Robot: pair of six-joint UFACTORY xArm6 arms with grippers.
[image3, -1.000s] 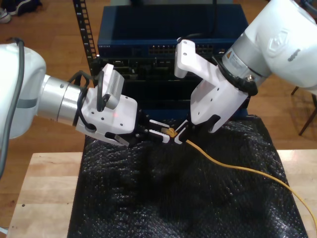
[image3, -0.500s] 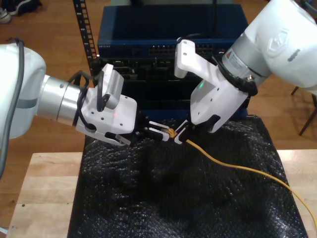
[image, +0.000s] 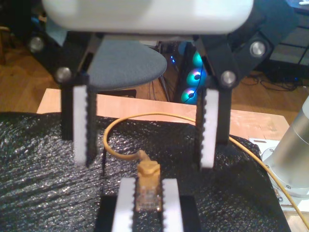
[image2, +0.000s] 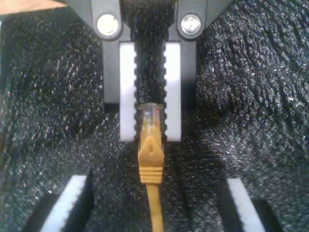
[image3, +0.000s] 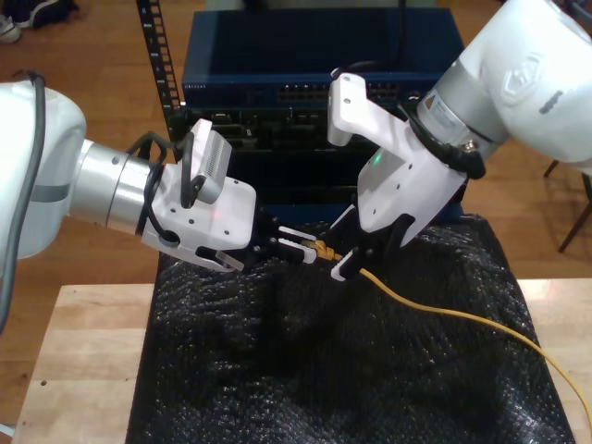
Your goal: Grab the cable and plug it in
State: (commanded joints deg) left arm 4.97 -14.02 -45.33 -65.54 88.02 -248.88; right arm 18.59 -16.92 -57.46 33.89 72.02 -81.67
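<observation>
- Orange cable [image2: 150, 193]: where is it sitting right now?
- Plug [image2: 150, 116] end is hanging just above the black padded mat [image3: 277, 370], between both grippers. The rest is trailing over the mat and off toward the exterior view's right.
- Who is holding it?
- My second gripper [image2: 149, 137], the arm on the exterior view's left. Its fingers [image2: 126, 96] are pinching the clear plug from both sides, nearly closed, with the tip sitting between the pads. My first gripper [image: 146, 163] is facing it with fingers [image: 83, 125] spread wide and gripping nothing; the cable is passing between them untouched.
- How is it going to handle?
- I'm judging it light and floppy. The cord is looping freely, so it isn't going to hold a direction by itself. Only the plug and the ribbed orange boot [image2: 150, 159] behind it are looking stiff.
- So where to grab?
- On the boot or the plug's flat sides, close to the tip, so the nose is pointing where the fingers point. Grabbing further down the cord is likely leaving the plug drooping.
- Risks?
- Plug is smooth plastic, so it's probably twisting or sliding under a light pinch. The latch tab is looking thin; squeezing there could be bending it. The trailing cord may be tugging sideways while heading for the ports on the blue rack unit [image3: 277, 65] behind the mat.
</observation>
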